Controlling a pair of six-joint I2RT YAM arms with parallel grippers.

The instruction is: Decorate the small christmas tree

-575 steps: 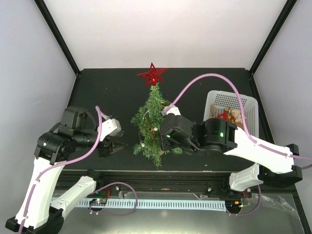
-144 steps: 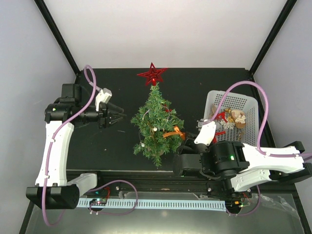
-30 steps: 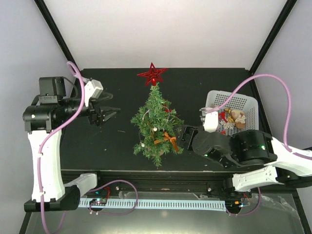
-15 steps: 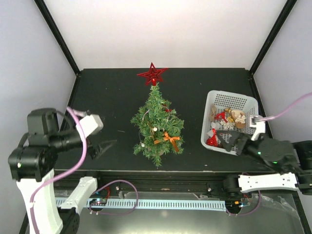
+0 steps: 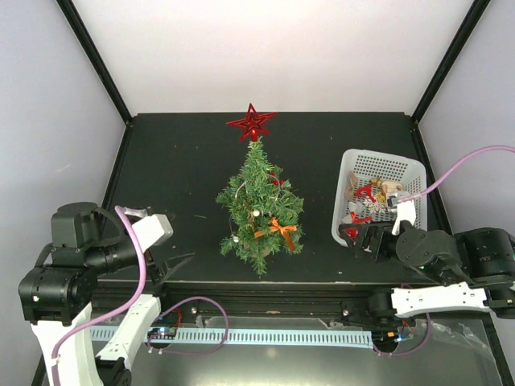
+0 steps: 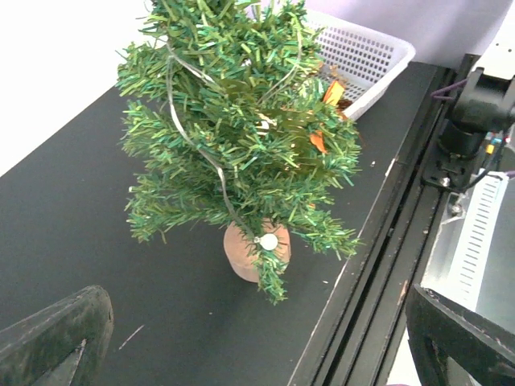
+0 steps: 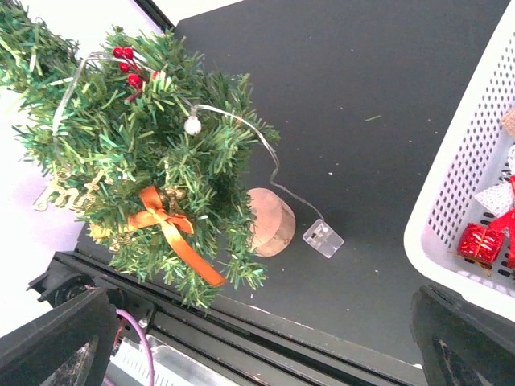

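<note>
The small christmas tree (image 5: 259, 205) stands by the table's (image 5: 177, 153) front edge (orange bow (image 5: 282, 229) attached); left gripper (image 5: 170, 264), right gripper (image 5: 358, 236) spread.

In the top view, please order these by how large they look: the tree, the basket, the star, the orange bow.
1. tree and basket: about alike, tree nearer the camera, so unranked
2. star
3. bow

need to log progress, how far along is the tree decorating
Done: the small christmas tree carries a red star, orange bow, red berries and a light string. In hand: nothing; left gripper and right gripper are both open and empty. To do: ornaments, including a red gift box, wait in the white basket.
</note>
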